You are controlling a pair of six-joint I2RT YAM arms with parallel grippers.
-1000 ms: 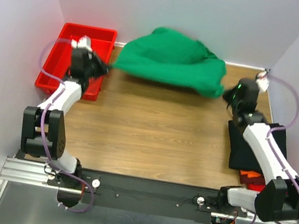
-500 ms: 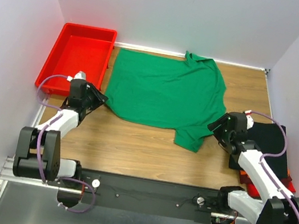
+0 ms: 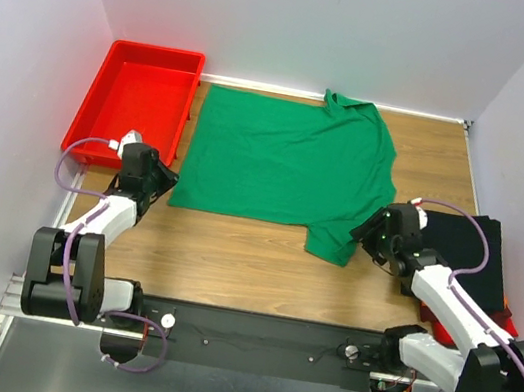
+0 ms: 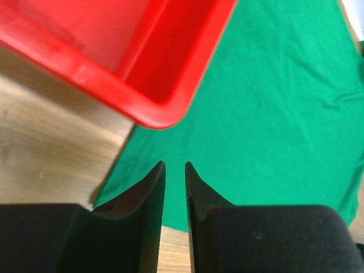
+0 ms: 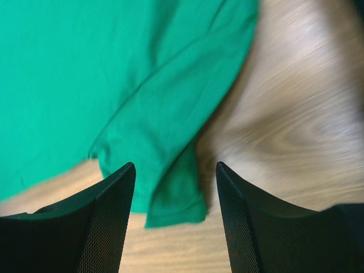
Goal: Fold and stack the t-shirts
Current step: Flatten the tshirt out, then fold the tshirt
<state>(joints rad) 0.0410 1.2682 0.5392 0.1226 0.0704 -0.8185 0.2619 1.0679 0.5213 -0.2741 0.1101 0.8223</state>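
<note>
The bright green t-shirt point(image 3: 284, 159) lies spread flat on the wooden table, collar toward the right and one short sleeve point(image 3: 333, 241) pointing to the near right. My left gripper point(image 3: 167, 180) hovers at the shirt's near left corner. In the left wrist view its fingers point(image 4: 174, 165) stand slightly apart with nothing between them, green cloth point(image 4: 273, 102) beyond. My right gripper point(image 3: 370, 229) is beside the sleeve, open wide point(image 5: 175, 165) over the sleeve's hem point(image 5: 173, 196), holding nothing. Folded black point(image 3: 460, 253) and red point(image 3: 503, 326) t-shirts lie stacked under the right arm.
A rigid red tray point(image 3: 142, 99) stands at the back left, its corner point(image 4: 153, 114) just ahead of my left fingers and close to the shirt's edge. Walls close in the table on the left, back and right. Bare wood point(image 3: 232, 252) stretches in front of the shirt.
A second ago both grippers held the green shirt bunched in the air at the back. It now lies flat; both grippers have let go and drawn back to its near corners.
</note>
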